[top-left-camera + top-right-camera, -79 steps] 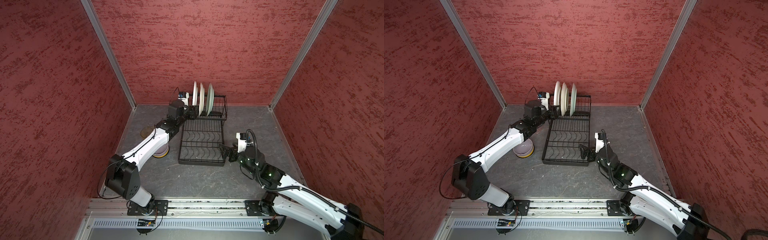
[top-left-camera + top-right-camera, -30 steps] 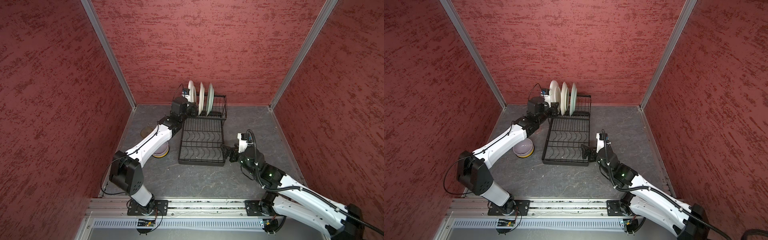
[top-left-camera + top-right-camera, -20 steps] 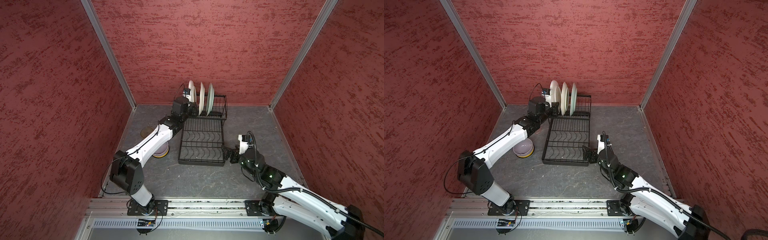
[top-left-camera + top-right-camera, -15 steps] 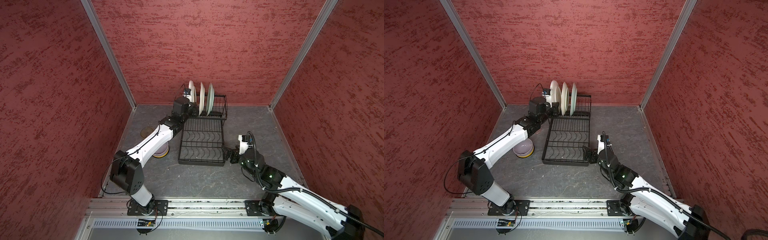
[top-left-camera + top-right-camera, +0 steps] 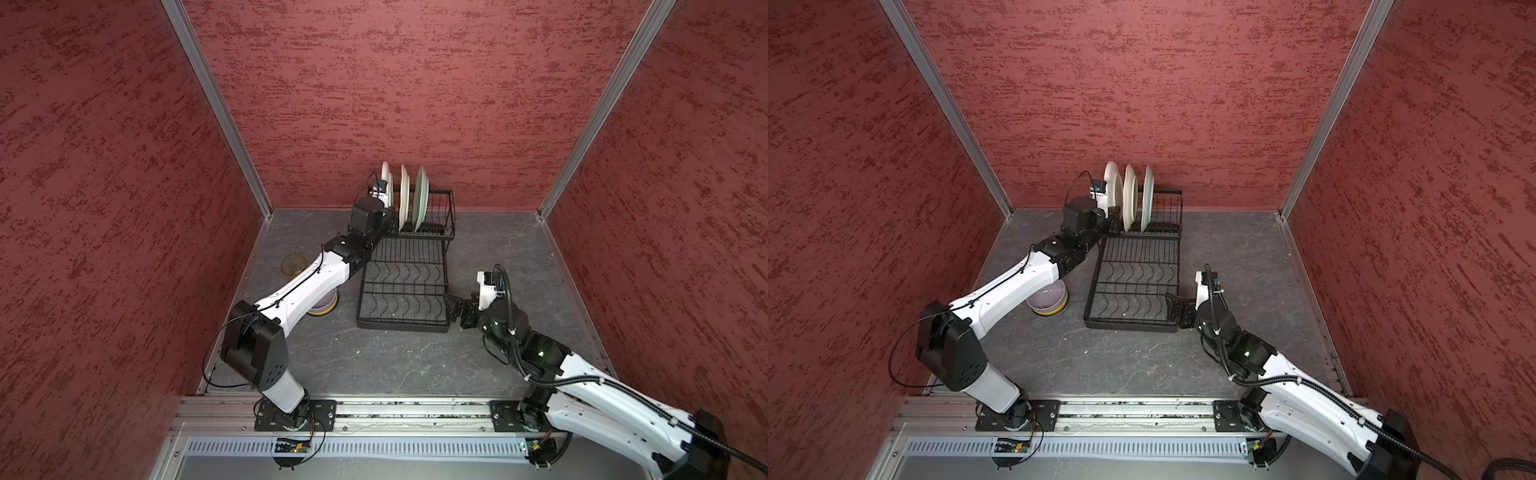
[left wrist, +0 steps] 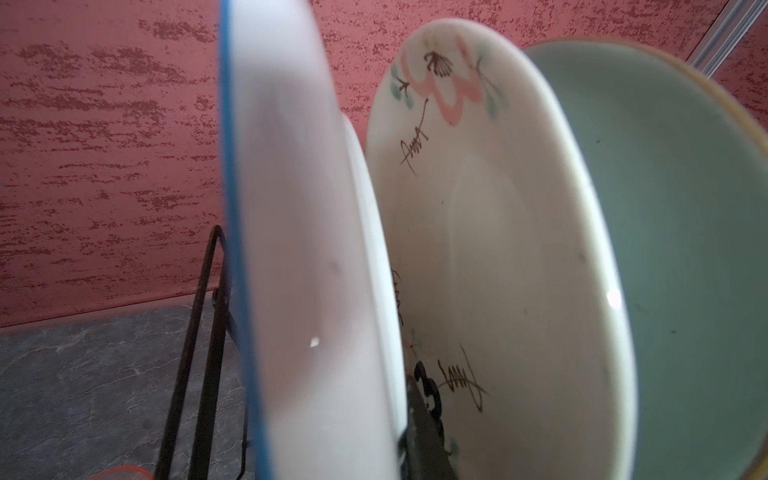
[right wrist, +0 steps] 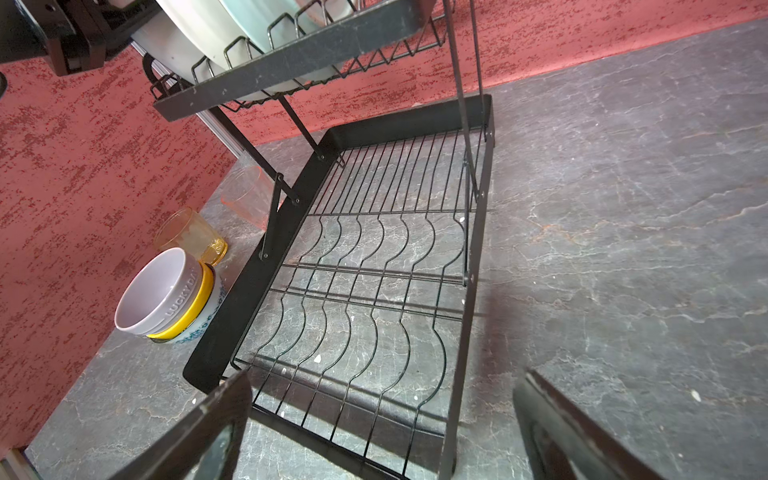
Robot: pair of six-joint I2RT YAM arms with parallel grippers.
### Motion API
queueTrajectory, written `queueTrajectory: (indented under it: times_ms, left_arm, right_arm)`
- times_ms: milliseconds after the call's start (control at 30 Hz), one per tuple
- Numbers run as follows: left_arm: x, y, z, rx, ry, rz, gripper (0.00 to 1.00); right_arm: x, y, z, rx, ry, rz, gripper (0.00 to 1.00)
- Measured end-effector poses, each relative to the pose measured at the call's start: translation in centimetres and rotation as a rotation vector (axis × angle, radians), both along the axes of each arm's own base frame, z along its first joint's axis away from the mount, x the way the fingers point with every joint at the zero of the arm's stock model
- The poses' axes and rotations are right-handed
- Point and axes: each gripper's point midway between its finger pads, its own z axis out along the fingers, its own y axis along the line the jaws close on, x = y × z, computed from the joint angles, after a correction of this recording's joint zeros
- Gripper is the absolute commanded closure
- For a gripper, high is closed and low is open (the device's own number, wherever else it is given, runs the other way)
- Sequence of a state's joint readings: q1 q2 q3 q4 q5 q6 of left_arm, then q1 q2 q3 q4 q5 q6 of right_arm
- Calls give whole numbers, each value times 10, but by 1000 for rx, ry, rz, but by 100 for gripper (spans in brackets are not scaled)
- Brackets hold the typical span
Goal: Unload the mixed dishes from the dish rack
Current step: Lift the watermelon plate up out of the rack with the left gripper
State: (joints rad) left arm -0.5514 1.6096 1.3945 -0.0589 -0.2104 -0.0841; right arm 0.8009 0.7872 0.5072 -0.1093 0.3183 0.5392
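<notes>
My left claw (image 5: 387, 214) is clamped on the lower edge of the blue-rimmed white plate (image 5: 386, 183), which stands on edge at its 12 o'clock in the rack's (image 5: 401, 327) raised back tier. At that plate's 3 o'clock stand a flowered plate (image 5: 402, 195) and a green plate (image 5: 419, 195). My right claw (image 5: 456, 308), jaws wide apart and holding nothing, sits just beside the rack's 5 o'clock corner. Stacked bowls (image 5: 1047, 301) rest on the floor (image 5: 395, 365) at the rack's 9 o'clock.

In the rack's (image 5: 401, 328) back tier plates (image 5: 402, 195) are stood; bowls (image 5: 1047, 301) are stacked left of it, glasses (image 7: 191, 235) behind.
</notes>
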Motion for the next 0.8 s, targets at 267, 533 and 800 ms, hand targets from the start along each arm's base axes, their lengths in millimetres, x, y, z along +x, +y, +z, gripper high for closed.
queueTrajectory:
  times_ms: [267,533,800]
  left_arm:
    - [-3,1,-1,15,-41,9,100]
    - [-2,0,4,22,-65,5,100]
    - [-1,1,19,2,-117,10,100]
  right_arm:
    - [0,0,0,3,1,-2,1]
    - [0,0,0,3,2,-3,1]
    - [0,0,0,3,2,-3,1]
